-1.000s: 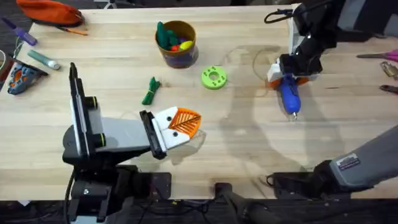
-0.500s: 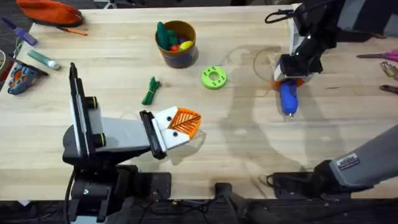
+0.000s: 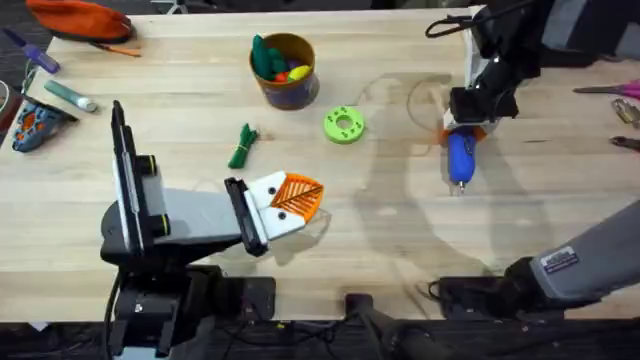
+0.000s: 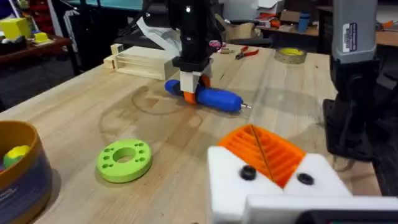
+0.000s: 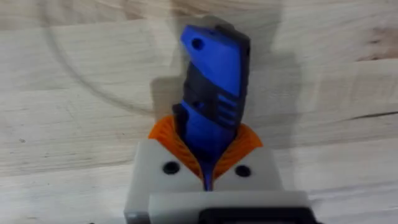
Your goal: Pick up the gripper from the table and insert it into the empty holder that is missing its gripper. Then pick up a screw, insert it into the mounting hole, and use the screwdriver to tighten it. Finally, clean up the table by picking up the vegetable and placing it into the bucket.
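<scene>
Right wrist: gripper (image 5: 207, 163) fingers tight around screwdriver (image 5: 213, 87).

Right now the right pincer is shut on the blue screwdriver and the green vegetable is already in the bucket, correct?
Not quite. The right pincer is shut on the screwdriver, but the vegetable lies on the table, apart from the bucket, as the overhead view shows.

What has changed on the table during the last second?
The right end effector shut on the blue screwdriver, swinging its tip a little toward the left. The left end effector, green vegetable, lime ring and bucket stayed in place.
</scene>
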Motion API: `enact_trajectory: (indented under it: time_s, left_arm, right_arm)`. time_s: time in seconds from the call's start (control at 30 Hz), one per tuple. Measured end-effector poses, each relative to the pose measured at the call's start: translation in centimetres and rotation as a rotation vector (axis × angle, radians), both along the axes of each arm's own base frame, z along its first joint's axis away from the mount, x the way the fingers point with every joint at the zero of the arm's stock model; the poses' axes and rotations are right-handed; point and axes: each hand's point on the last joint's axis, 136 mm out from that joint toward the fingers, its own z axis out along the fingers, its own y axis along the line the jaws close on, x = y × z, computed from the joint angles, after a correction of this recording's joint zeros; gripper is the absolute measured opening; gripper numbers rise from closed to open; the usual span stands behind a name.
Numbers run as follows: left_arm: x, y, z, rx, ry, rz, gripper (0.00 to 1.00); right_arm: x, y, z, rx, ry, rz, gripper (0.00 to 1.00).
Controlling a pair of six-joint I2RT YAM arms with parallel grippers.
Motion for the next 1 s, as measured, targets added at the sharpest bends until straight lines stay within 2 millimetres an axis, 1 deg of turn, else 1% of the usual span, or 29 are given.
enact_trajectory:
  time_s: [0.37, 0.43, 0.47, 0.5, 0.53, 0.63, 0.73, 0.77, 0.83, 1.0]
  left_arm:
    - [0.0, 0.0, 0.0, 0.0, 0.0, 0.0, 0.016]
    - [0.0, 0.0, 0.0, 0.0, 0.0, 0.0, 0.016]
    - [0.0, 0.0, 0.0, 0.0, 0.0, 0.0, 0.016]
    - [0.0, 0.0, 0.0, 0.0, 0.0, 0.0, 0.016]
    - [0.0, 0.0, 0.0, 0.0, 0.0, 0.0, 0.016]
    - [0.0, 0.0, 0.0, 0.0, 0.0, 0.0, 0.016]
    - [0.0, 0.0, 0.0, 0.0, -0.001, 0.0, 0.016]
    - [0.0, 0.0, 0.0, 0.0, 0.0, 0.0, 0.016]
    - [0.0, 0.0, 0.0, 0.0, 0.0, 0.0, 0.016]
    - [0.0, 0.0, 0.01, 0.0, -0.001, 0.0, 0.016]
  right_arm:
    - [0.0, 0.0, 0.0, 0.0, 0.0, 0.0, 0.025]
    - [-0.01, 0.01, 0.0, 0.0, 0.0, 0.0, 0.057]
    - [-0.02, 0.02, 0.0, 0.001, 0.001, -0.003, 0.143]
    - [-0.09, -0.02, 0.01, -0.001, 0.003, 0.0, 0.431]
    - [-0.07, -0.1, 0.02, -0.005, 0.003, 0.001, 0.521]
    - [-0.08, -0.38, 0.04, -0.015, 0.003, -0.004, 0.737]
    - [-0.06, -0.57, 0.07, -0.023, 0.002, -0.006, 0.917]
    - [-0.02, -0.65, 0.09, -0.025, 0.0, -0.006, 0.955]
    - [-0.02, -0.75, 0.11, -0.03, 0.0, -0.007, 0.988]
    - [-0.14, -0.74, 0.27, -0.03, 0.008, -0.007, 0.992]
